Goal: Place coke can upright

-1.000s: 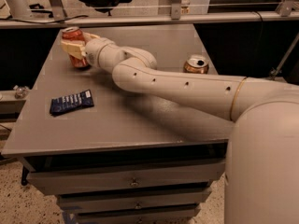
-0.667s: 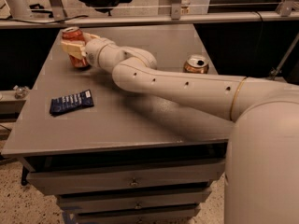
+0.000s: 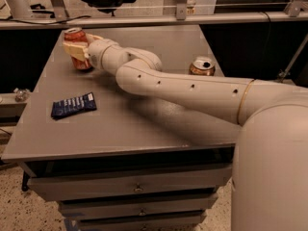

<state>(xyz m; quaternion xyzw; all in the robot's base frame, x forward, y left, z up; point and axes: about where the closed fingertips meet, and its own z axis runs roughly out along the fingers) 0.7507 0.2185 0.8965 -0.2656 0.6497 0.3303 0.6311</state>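
The coke can [image 3: 75, 34], red-orange with a silver top, stands upright at the far left corner of the grey table [image 3: 120, 124]. My gripper [image 3: 78, 51] is at the can, and its cream fingers [image 3: 70, 50] wrap around the can's middle, shut on it. The can's base [image 3: 83, 66] looks to be at the table surface. My arm reaches across the table from the lower right and hides part of the tabletop.
A gold can [image 3: 201, 66] stands upright at the table's right side, just behind my arm. A dark blue packet [image 3: 73, 105] lies flat at the front left. Drawers [image 3: 137, 189] sit under the table. A rail and chair are behind.
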